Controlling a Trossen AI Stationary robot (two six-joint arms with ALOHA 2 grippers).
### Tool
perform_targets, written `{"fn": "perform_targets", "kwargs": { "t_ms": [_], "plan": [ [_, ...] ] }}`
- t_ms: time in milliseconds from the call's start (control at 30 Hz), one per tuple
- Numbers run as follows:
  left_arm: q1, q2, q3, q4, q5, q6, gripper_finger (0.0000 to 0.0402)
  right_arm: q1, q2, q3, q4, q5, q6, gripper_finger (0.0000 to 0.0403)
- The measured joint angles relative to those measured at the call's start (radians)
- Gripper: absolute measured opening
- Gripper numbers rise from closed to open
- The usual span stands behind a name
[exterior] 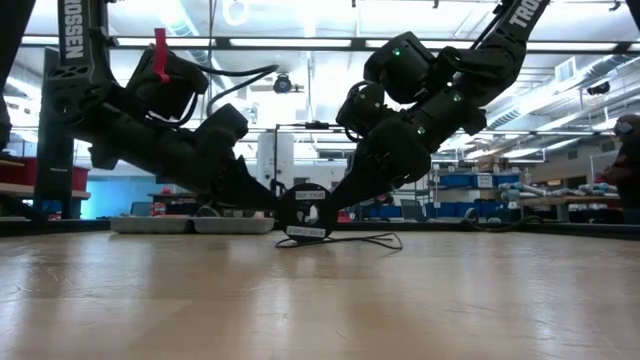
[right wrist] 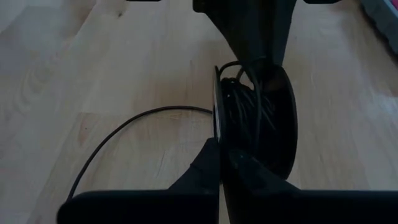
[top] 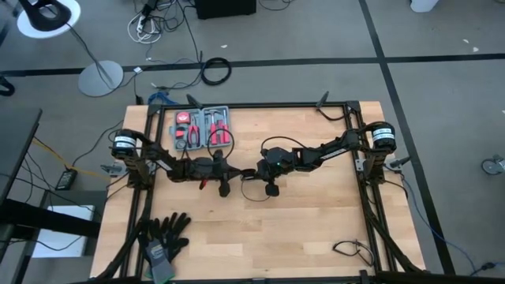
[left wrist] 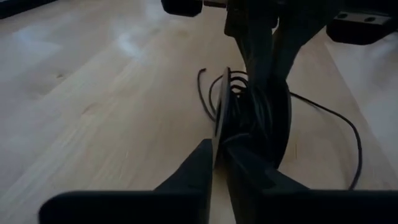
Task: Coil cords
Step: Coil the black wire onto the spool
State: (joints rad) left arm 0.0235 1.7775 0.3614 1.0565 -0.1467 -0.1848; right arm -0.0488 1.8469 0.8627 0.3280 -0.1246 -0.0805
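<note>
Item: cord, thin black wire wound on a small round spool, held upright at frame centre of the low view, on the table.

Handling: judged light, limp and springy; loose loops are liable to unwind. Best held by the stiff spool rim.

Left gripper: closing on the spool rim. Right gripper: clenched on the rim, from the opposite side.
</note>
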Motion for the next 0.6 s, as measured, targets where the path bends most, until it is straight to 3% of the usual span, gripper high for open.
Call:
{"fn": "perform_targets", "kwargs": {
  "t_ms": [233, 600],
  "plan": [
    [0.019, 0.001, 0.031, -0.023, 0.042, 0.048, 0.0012, 0.0, 0.001, -0.003, 0.018, -0.01, 0.004, 0.0001],
    [0.021, 0.002, 0.053, -0.055, 0.082, 0.05, 0.0011, -0.003, 0.0, -0.003, 0.005, -0.012, -0.023, 0.0001]
  ]
}}
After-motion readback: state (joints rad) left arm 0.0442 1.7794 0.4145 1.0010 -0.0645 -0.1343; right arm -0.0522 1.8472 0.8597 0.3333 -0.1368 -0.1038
